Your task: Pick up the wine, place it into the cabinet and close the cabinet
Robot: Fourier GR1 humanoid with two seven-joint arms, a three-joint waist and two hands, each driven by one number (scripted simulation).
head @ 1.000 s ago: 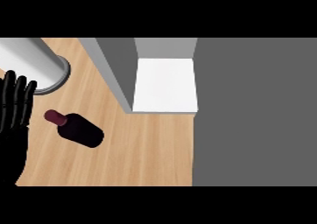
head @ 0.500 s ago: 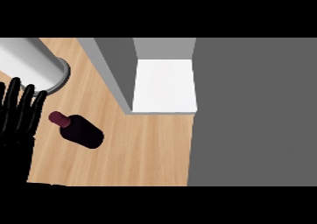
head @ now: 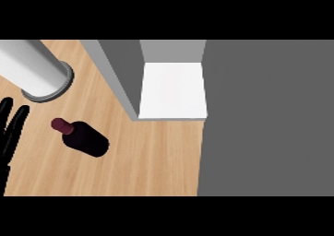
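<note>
The wine bottle point(head: 85, 139) is dark with a maroon cap and stands upright on the wooden counter point(head: 149, 161), cap pointing up-left in the view. My left hand point(head: 8, 131) shows at the left edge, open, with straight fingers pointing up. It is left of the bottle and apart from it. The cabinet point(head: 173, 90) stands open at the top centre, showing a white shelf with nothing on it. Its grey side wall point(head: 118, 76) runs down toward the bottle. My right hand is out of view.
A pale grey cylinder point(head: 30, 69) stands on the counter at the upper left, just above the bottle's cap. A flat dark grey surface point(head: 272, 120) fills the right side beyond the counter's edge.
My left hand has drawn back toward the left edge and sunk lower in the view. The bottle, cylinder and cabinet have not moved.
</note>
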